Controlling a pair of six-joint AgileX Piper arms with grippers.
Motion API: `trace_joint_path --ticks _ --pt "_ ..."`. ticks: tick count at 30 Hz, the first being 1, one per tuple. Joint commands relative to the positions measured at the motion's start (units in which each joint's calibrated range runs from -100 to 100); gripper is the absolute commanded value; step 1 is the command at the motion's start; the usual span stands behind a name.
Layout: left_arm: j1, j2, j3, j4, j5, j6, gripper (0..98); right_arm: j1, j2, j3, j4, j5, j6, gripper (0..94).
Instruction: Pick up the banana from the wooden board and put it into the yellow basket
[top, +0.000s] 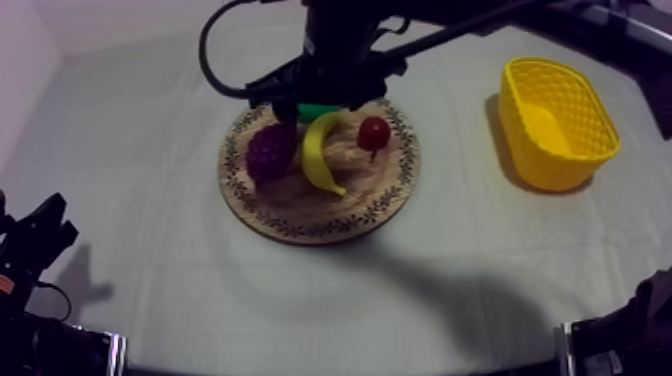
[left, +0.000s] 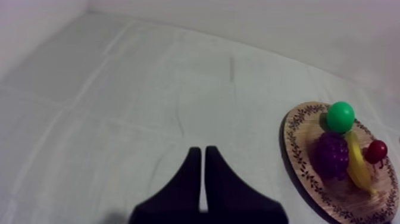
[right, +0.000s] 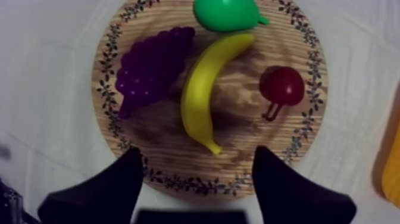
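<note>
The yellow banana (top: 320, 150) (right: 205, 89) lies in the middle of the round wooden board (top: 300, 225) (right: 107, 107), between the grapes and the small red fruit. My right arm (top: 335, 60) reaches in from the upper right and hangs over the board's far side. In the right wrist view my right gripper (right: 199, 179) is open above the board, its fingers (right: 128, 176) spread wider than the banana and holding nothing. My left gripper (top: 40, 235) (left: 202, 152) rests shut at the table's left front, far from the board (left: 297, 155) and banana (left: 357, 167).
On the board are purple grapes (top: 270, 150) (right: 149, 71), a green pear (top: 318, 110) (right: 223, 12) at the far rim and a small red fruit (top: 374, 132) (right: 284, 85). The yellow basket (top: 555, 120) (right: 391, 167) stands at the right.
</note>
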Motion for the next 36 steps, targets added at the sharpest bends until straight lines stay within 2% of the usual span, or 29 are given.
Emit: trace_joint_path --ticks 1,16,27,36 --pt "-0.01 -0.05 -0.04 0.00 0.01 0.01 0.0 0.31 2.10 -0.45 -0.07 -0.13 -0.02 53.6" --pt "-0.01 -0.05 -0.04 0.00 0.01 0.01 0.0 1.67 14.70 -4.63 -1.23 -4.32 1.10 53.8" --pt "-0.01 -0.05 -0.04 0.00 0.01 0.01 0.0 2.38 21.35 -8.36 -1.11 -6.77 1.34 54.0" --pt "-0.01 -0.05 -0.04 0.00 0.01 0.01 0.0 3.16 24.53 -11.44 -1.84 -10.07 3.22 51.8"
